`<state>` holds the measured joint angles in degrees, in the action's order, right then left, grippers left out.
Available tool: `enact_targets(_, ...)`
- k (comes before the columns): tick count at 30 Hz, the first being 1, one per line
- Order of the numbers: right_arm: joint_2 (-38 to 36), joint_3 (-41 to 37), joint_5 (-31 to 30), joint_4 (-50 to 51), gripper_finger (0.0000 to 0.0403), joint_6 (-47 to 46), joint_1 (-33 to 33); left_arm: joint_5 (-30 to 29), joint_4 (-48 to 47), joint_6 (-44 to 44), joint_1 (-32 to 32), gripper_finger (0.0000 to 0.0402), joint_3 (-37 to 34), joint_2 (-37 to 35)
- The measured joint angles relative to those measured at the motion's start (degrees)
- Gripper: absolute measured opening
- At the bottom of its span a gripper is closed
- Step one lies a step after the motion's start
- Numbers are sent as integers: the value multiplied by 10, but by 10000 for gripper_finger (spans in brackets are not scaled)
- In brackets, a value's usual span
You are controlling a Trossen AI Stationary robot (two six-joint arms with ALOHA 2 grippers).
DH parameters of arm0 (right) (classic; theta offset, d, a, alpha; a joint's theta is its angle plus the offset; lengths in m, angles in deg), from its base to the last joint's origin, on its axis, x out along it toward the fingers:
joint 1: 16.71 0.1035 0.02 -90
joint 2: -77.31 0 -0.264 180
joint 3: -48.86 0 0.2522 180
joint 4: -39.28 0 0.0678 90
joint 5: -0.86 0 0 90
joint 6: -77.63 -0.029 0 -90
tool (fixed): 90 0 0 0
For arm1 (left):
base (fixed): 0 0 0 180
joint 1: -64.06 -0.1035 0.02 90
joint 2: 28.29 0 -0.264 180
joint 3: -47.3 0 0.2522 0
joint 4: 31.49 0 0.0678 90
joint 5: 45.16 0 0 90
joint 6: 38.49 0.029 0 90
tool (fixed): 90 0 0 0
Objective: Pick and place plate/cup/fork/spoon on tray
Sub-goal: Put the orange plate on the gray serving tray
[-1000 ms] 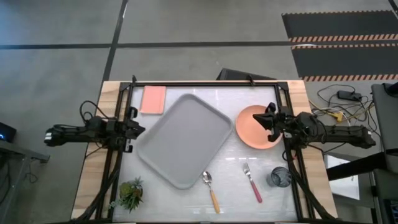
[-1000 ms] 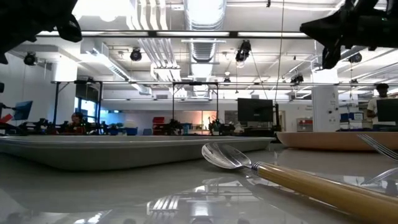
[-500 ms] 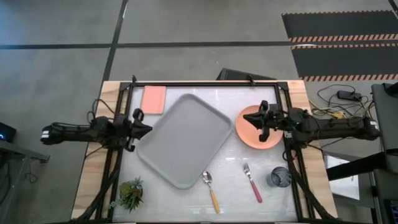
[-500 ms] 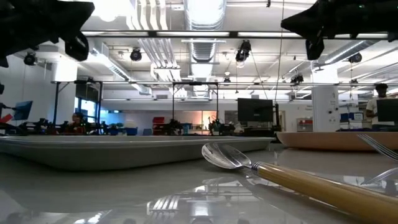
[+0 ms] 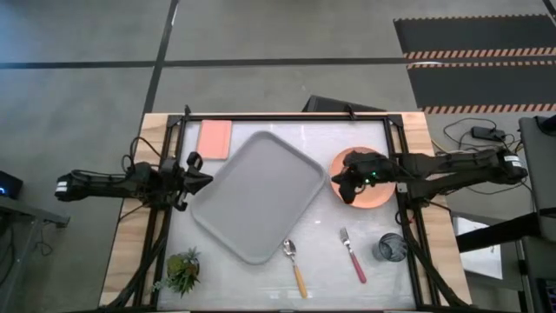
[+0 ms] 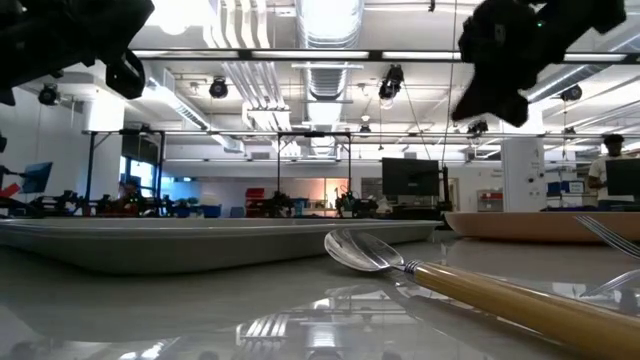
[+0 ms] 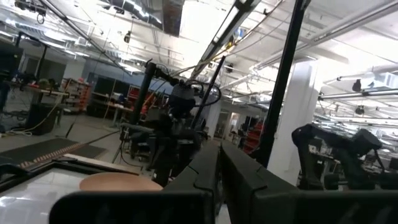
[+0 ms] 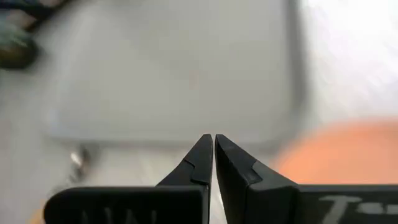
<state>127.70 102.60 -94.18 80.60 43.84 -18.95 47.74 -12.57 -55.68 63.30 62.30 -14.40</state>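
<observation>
The salmon-orange plate [image 5: 369, 178] lies flat on the table at the right. My right gripper [image 5: 342, 186] hovers over its left rim, fingers shut and tipped down toward the table; its wrist view [image 8: 213, 139] shows the plate [image 8: 339, 149] and the tray [image 8: 174, 68] below. The light grey tray [image 5: 258, 193] lies at an angle in the middle of the table. My left gripper [image 5: 198, 170] is shut and empty, held above the tray's left edge. The orange-handled spoon [image 5: 294, 266], the pink-handled fork [image 5: 353, 256] and the dark grey cup [image 5: 391, 249] sit near the front edge.
A flat pink rectangle [image 5: 215, 139] lies at the far left of the table. A small potted plant [image 5: 182, 270] stands at the near left corner. Black frame rails run along the table's left, right and far sides. In the low view the spoon [image 6: 480, 292] lies close in front.
My right gripper has gone toward the table's left edge, from over the plate's middle to its left rim, and has tipped its fingers downward. My left gripper has shifted a little toward the tray. Nothing on the table has moved.
</observation>
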Motion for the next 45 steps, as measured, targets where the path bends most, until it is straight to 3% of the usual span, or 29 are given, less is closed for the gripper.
enact_targets(5, 46, 68, -16, 198, 9, -61, 0, -2, -1, -1, 0, 0, 1, -3)
enact_targets(9, 72, 82, -16, 242, 9, -76, 0, -2, -1, -1, 0, 0, 1, -3)
enact_targets(23, 190, 104, -15, 228, 9, -26, 0, -4, -1, 0, 0, 0, 2, -4)
enact_targets(35, 277, 169, -24, 231, 10, -56, 0, -4, -1, 11, 0, 0, 2, -5)
enact_targets(39, 294, 180, 27, 232, 38, -84, 0, -4, -1, 11, 0, 0, 3, -5)
enact_targets(45, 319, 175, 31, 234, 132, -101, 0, -4, -1, 11, 0, 0, 3, -5)
